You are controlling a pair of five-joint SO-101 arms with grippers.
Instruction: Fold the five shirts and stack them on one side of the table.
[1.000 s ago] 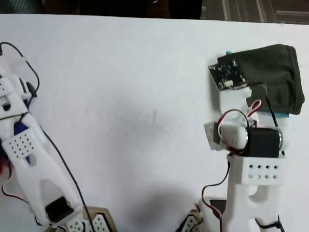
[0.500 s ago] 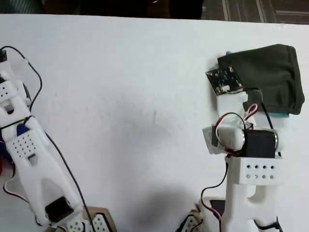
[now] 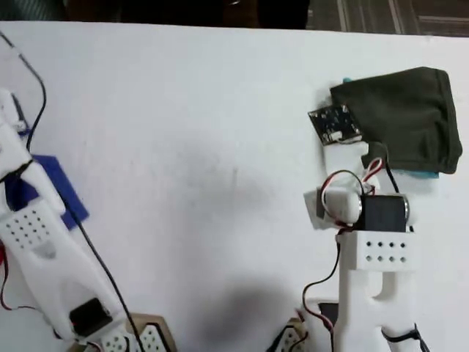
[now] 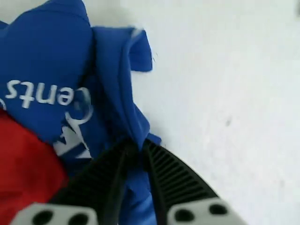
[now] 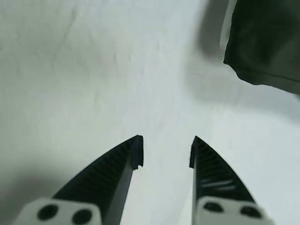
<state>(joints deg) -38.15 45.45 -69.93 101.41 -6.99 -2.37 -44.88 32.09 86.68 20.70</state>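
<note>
Shirts are lying at both sides of the table, and this inspection is running from the left. At the left edge a blue shirt is sitting crumpled against a red shirt; the two are touching, though which is overlapping which cannot be told. The left gripper is pinching a thin ridge of the blue fabric, its jaws standing almost closed with only that fold between them. The hold is looking slight, so the cloth is at risk of slipping free under a hard pull. Because the two shirts are touching, a drag toward the middle is also risking hauling the red one along or bunching both. A single-point pinch is further inviting the blue shirt to arrive twisted rather than flat, which would be spoiling any fold. Farther right, the right gripper is hanging over bare table, its jaws standing moderately apart and holding nothing. Near it, on the right side, a folded dark green shirt is resting on a light blue garment, whose edge is peeking out beneath. With this gripper sitting close to the stack, a careless sweep is risking nudging the pile askew.
</note>
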